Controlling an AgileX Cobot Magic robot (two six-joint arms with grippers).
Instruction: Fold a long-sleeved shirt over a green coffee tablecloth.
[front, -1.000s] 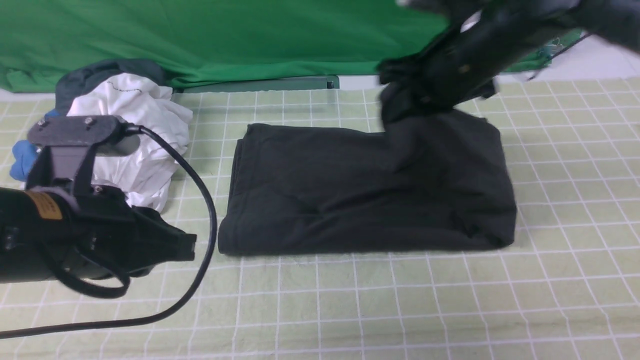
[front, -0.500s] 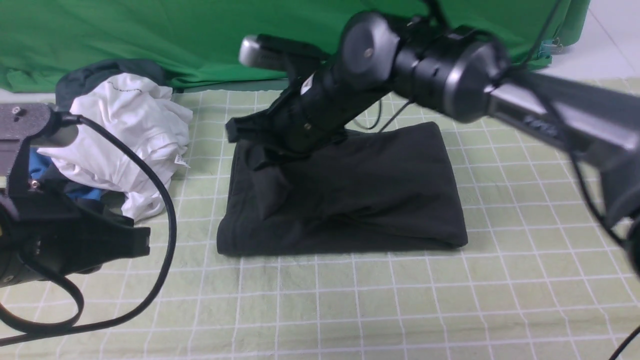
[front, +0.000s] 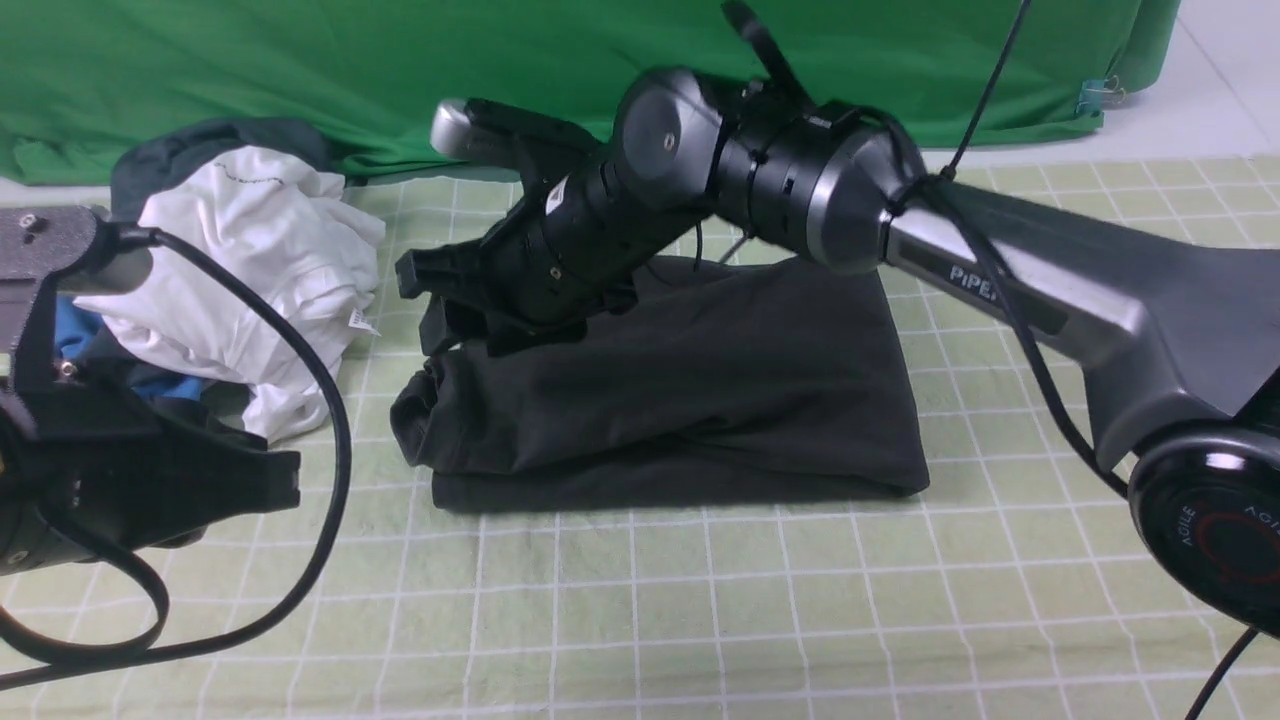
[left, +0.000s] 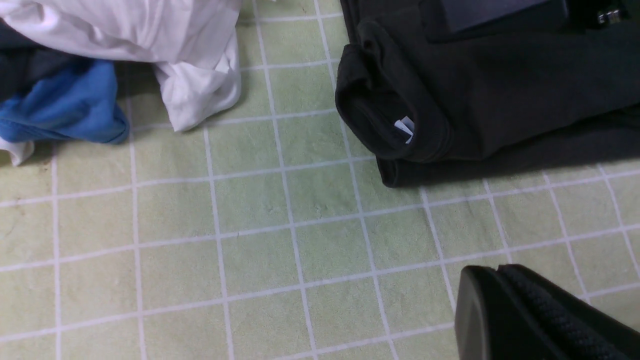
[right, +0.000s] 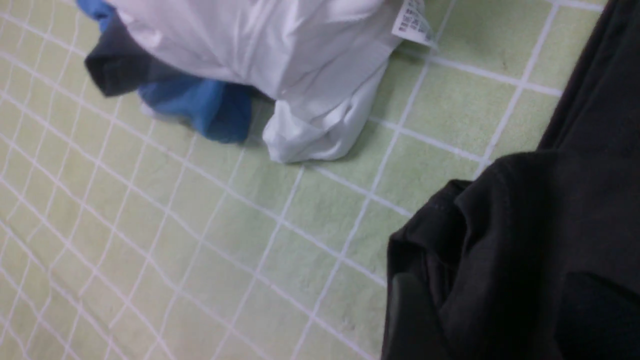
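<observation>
Charcoal cotton long-sleeved shirt lies folded double at the middle of the gridded green coffee tablecloth, near a white-and-blue garment heap but apart from it. Right claw hovers over its rolled left end, jaws parted, pinching nothing. Left claw pressed together, empty, off to the side. Judgement: soft, light, limp cloth that slumps when lifted; grip a doubled corner, all layers together.
</observation>
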